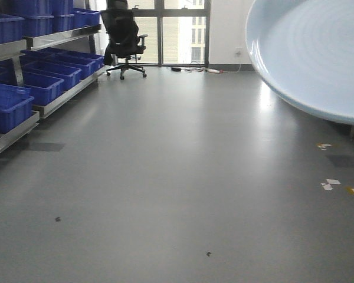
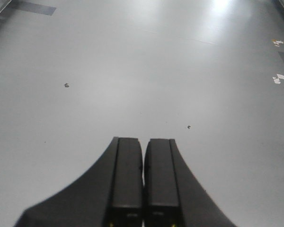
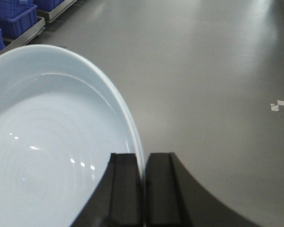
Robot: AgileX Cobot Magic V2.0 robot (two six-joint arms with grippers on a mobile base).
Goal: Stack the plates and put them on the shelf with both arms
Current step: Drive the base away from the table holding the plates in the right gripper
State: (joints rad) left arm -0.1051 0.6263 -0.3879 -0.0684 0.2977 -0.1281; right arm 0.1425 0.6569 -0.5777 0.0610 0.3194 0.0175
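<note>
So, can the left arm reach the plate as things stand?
Probably not yet. The left hand is shut and faces only floor; the plate sits clamped by its rim in the right hand. Nothing visibly blocks it, though.

Bright daylight thru rear windows (image 1: 177, 35); glare on floor (image 2: 220, 5); views slightly soft.

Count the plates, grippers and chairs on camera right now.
plate: 1
grippers: 2, left gripper shut on nothing, right gripper shut on the plate's rim
office chair: 1
Total: 4
</note>
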